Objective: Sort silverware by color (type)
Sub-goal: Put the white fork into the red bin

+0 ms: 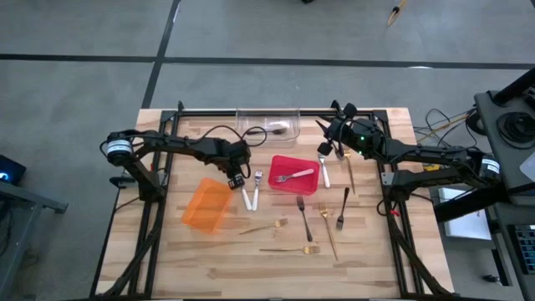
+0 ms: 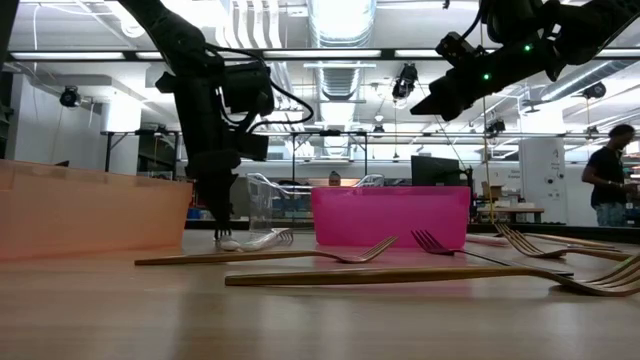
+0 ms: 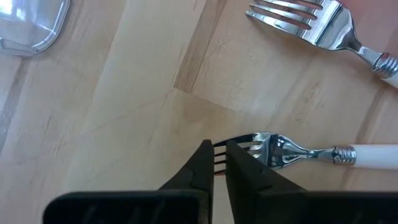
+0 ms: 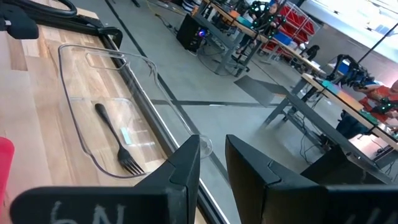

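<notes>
Silverware lies scattered on the wooden table: gold forks, black forks and white-handled silver forks. One silver fork lies in the red bin. A dark fork lies in the clear bin. My left gripper points down at the table beside the orange bin, shut on a white-handled fork. My right gripper hangs nearly shut, high over the table's far right part. My left gripper pinches the white-handled fork by its tines, which show in the narrow gap between the two fingers. The fingers come from above, pointing down. The fork lies flat on the table, its white handle stretching away sideways.
A second white-handled fork lies close beside the held one. More utensils lie right of the red bin. The table's near strip is bare wood. A person stands in the room beyond the table.
</notes>
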Motion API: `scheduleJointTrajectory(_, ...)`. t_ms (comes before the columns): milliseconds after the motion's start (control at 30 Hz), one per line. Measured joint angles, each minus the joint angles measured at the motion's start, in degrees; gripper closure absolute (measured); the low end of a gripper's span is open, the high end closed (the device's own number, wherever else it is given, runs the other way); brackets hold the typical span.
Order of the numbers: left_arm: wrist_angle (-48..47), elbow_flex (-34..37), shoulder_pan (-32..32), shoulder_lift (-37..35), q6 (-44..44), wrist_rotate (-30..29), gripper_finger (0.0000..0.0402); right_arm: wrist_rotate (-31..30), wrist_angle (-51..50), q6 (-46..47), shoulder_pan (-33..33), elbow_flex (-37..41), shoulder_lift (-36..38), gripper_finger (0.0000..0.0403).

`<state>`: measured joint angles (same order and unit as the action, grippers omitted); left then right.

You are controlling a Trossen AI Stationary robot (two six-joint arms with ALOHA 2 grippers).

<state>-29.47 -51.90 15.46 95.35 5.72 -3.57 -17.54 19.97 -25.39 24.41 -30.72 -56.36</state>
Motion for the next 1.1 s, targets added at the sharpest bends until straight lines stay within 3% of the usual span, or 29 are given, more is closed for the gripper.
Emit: scheduleJointTrajectory(1100, -21.56, -17.22, -0.06, 0.17, -3.23, -2.16, 0.0401, -0.02, -0.03, -0.15, -0.01, 0.0, 0.0, 0.0335)
